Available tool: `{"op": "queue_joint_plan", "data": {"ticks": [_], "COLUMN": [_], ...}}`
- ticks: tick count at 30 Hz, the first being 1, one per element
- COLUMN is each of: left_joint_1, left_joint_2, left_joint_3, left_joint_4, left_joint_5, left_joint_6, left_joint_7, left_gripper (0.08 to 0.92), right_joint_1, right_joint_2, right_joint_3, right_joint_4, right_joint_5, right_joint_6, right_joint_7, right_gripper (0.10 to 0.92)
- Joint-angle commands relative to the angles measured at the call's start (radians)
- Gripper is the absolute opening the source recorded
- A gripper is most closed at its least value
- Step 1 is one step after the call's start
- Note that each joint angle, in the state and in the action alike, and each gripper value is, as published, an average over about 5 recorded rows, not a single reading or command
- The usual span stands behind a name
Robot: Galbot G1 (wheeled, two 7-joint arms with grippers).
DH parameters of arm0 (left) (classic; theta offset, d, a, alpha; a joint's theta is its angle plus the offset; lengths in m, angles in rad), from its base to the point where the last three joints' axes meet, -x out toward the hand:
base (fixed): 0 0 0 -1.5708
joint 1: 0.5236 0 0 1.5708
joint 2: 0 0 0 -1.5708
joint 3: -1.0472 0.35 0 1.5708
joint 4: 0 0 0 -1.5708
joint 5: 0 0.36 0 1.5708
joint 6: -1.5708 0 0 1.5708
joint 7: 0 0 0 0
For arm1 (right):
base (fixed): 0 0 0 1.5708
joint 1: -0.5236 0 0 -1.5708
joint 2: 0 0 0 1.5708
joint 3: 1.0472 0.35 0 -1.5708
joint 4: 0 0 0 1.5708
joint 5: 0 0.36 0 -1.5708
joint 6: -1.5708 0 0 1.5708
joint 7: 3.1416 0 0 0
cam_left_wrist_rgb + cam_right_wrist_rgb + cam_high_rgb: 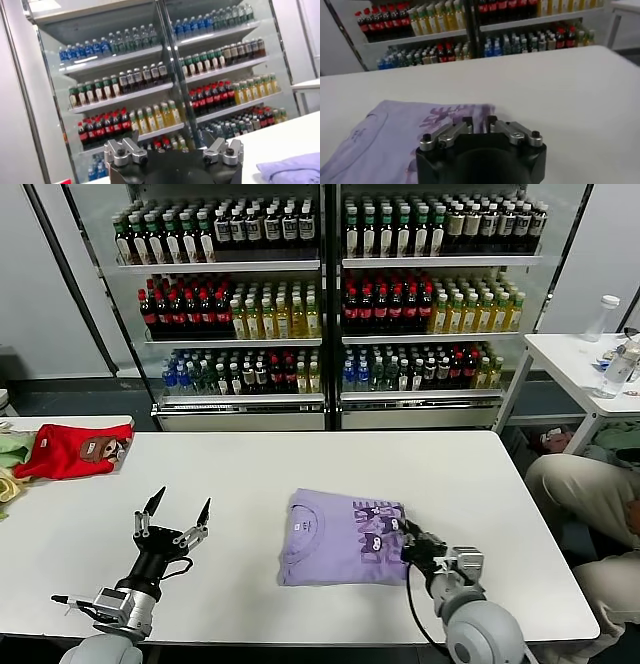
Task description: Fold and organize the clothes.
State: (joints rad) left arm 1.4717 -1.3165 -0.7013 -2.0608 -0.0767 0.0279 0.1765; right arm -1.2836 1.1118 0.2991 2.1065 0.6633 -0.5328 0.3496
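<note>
Two glass-fronted coolers (330,304) packed with rows of bottles fill the background. In front of them stands a white table (250,474). On it, right of centre, lies a folded lavender T-shirt (335,539) with a dark purple print on its right half. The right gripper (410,541) rests at the shirt's right edge, its fingers close together over the cloth; whether they pinch the fabric cannot be told. The left gripper (177,509) is raised above the table's left side, well apart from the shirt, fingers spread wide. A red garment (70,452) lies at the far left corner.
</note>
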Motion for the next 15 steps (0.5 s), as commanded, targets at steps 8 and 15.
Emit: {"op": "queue_joint_plan", "data": {"ticks": [8, 15], "left_joint_1": [-0.061, -0.117], "left_joint_2": [-0.027, -0.042], "left_joint_3": [0.047, 0.102], "left_joint_4": [0.038, 0.069], "left_joint_5": [0.013, 0.175], "left_joint_6": [-0.032, 0.012], "left_joint_7": [0.030, -0.013], "left_gripper": [0.823, 0.823], "right_joint_1": [-0.086, -0.011], "right_joint_2": [-0.106, -0.122], "right_joint_3": [0.233, 0.278], "right_joint_4": [0.035, -0.092], "right_joint_5": [-0.270, -0.482], "right_joint_6": [0.117, 0.305], "right_joint_7": [-0.160, -0.243], "right_gripper": [0.546, 0.745]}}
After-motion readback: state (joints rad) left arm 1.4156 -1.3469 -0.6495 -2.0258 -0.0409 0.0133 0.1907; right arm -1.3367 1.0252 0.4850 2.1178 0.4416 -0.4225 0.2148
